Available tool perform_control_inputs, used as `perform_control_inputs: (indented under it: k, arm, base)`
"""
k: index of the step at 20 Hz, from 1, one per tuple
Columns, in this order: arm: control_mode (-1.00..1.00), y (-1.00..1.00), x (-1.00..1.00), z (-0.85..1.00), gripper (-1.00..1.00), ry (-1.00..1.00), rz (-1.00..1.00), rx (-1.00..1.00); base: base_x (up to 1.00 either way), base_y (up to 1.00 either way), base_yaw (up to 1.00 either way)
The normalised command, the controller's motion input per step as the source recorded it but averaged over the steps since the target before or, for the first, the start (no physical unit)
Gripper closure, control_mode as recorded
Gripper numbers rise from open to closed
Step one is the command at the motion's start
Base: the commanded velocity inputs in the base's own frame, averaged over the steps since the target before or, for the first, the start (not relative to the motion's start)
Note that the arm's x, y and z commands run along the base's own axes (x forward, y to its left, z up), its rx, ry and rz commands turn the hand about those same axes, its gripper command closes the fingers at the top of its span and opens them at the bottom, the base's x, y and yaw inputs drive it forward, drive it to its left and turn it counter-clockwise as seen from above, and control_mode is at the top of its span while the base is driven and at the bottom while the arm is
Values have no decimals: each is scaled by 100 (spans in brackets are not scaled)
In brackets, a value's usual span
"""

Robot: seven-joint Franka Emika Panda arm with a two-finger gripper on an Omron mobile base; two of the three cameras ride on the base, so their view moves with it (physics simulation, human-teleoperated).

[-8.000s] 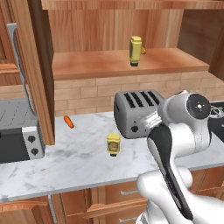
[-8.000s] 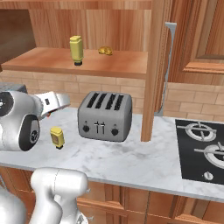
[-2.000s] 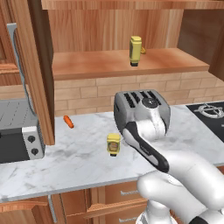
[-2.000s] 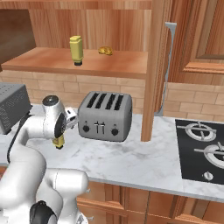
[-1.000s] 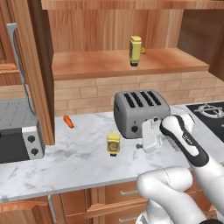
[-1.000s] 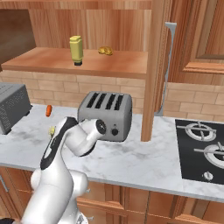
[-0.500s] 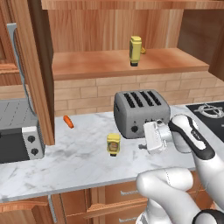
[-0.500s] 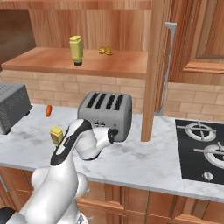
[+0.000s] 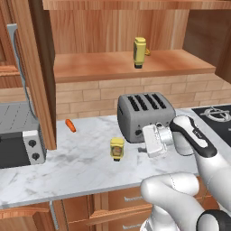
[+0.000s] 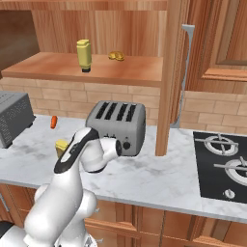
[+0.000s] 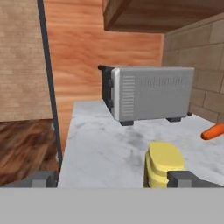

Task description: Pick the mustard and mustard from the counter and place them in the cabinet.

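Observation:
One mustard [image 9: 140,52] [image 10: 84,54] stands upright on the cabinet shelf [image 9: 99,65] [image 10: 48,65]. The other mustard [image 9: 117,148] [image 10: 61,147] stands on the counter [image 9: 81,167] [image 10: 159,173], left of the toaster and half hidden by my arm in the right base view. My gripper [image 9: 144,146] hangs low in front of the toaster, pointing left at this bottle from a short way off. In the hand view the gripper [image 11: 113,179] is open and holds nothing; the mustard [image 11: 164,168] sits just ahead of the right fingertip [image 11: 183,178], off centre.
A silver toaster [image 9: 144,113] [image 10: 118,125] stands right behind my hand. A toaster oven [image 9: 18,140] [image 11: 148,92] sits at the counter's left end, with a carrot [image 9: 70,125] [image 11: 213,131] beside it. The open cabinet door [image 9: 34,67] [image 10: 173,72] hangs over the counter. A stove [image 10: 224,169] is to the right.
The arm has swung down in front of the toaster and the hand has edged left toward the counter mustard. The jaws stay open. Both bottles have not moved.

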Motion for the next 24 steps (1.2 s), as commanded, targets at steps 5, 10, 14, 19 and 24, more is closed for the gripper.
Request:
perform_control_inputs:
  k: [5,10,14,19,24]
  arm:
    - [-100,15,-18,-18,-100,3,0,3]
    - [-100,10,-18,-24,-100,4,0,2]
    - [-100,14,-13,-3,-100,0,0,4]
    - [-100,23,-13,-5,-100,2,0,3]
    - [-100,30,-11,-7,-100,3,0,1]
  base:
    - [0,0,0]
    - [0,0,0]
    - [0,0,0]
    - [0,0,0]
    - [0,0,0]
